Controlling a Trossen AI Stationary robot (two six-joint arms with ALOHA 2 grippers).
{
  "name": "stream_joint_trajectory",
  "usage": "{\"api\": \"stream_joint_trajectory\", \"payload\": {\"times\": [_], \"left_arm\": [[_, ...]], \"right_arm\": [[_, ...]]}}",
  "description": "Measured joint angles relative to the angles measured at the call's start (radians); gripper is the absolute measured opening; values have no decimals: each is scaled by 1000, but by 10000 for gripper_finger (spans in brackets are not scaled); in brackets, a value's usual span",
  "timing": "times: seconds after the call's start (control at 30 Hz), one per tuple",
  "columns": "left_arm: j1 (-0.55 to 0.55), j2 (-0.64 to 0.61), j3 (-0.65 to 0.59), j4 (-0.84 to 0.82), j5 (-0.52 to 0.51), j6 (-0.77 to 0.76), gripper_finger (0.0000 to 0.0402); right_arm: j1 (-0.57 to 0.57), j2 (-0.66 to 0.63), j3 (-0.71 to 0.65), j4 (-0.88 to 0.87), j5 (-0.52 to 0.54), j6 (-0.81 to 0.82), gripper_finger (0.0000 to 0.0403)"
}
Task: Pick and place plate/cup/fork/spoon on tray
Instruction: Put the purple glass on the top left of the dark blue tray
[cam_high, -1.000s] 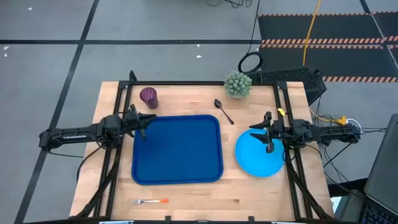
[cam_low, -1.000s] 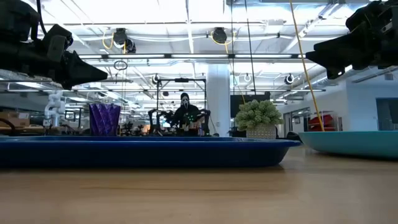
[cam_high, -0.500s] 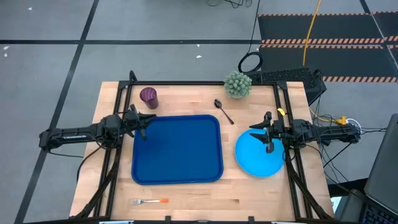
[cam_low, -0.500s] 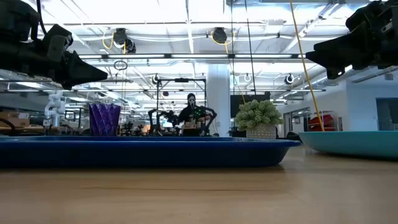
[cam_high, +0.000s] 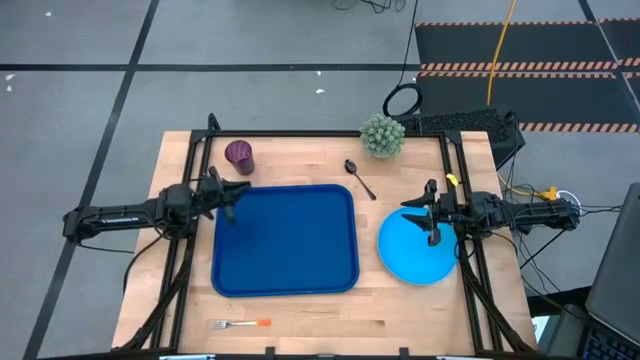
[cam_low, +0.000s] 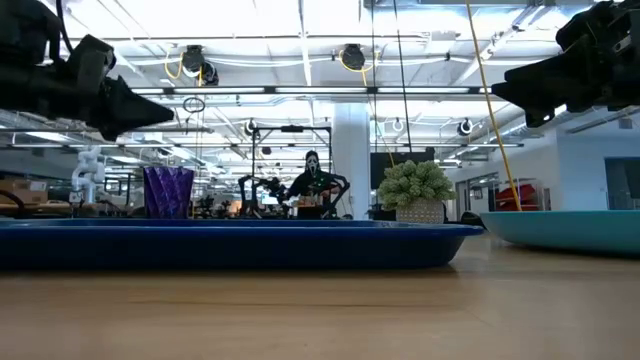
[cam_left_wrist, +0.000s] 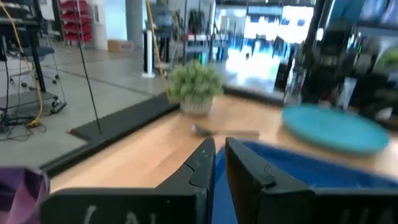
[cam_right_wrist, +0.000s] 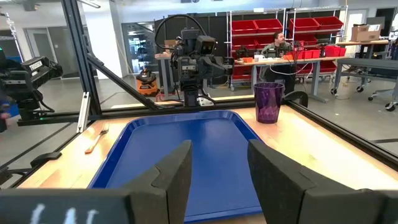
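Note:
The dark blue tray (cam_high: 285, 240) lies at mid-table. The light-blue plate (cam_high: 417, 247) lies flat to its right. The purple cup (cam_high: 239, 155) stands upright beyond the tray's far left corner. The dark spoon (cam_high: 358, 178) lies beyond its far right corner. The orange-handled fork (cam_high: 243, 323) lies near the table's near edge. My left gripper (cam_left_wrist: 219, 149) hovers over the tray's left rim (cam_high: 218, 225), open by only a narrow gap and empty. My right gripper (cam_right_wrist: 221, 152) hovers over the plate's far part, open and empty, pointing at the tray.
A small potted plant (cam_high: 382, 135) stands at the table's far edge, right of the spoon. Bare wood shows between the tray and the near edge. Black frame rails run along the table's left and right sides. A person (cam_low: 312, 185) moves in the room far behind.
In the low view my left gripper's body has shifted slightly upward while its tip stays over the tray's left rim. The person in the room behind has moved a little. The task's things lie as before.

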Motion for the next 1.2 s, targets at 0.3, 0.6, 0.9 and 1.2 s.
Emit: {"api": "stream_joint_trajectory", "payload": {"times": [0.3, 0.6, 0.9, 1.2], "left_arm": [[0, 0, 0, 311, 0, -274, 37], [0, 0, 0, 386, 85, -350, 37], [-5, 0, 68, 453, 316, -282, 37], [-38, 158, 377, 97, 352, -4, 37]], "right_arm": [[0, 0, 0, 0, 0, 0, 151], [0, 0, 0, 0, 0, 0, 151], [0, 0, 0, 0, 0, 0, 151], [0, 0, 0, 5, 0, 12, 151]]}}
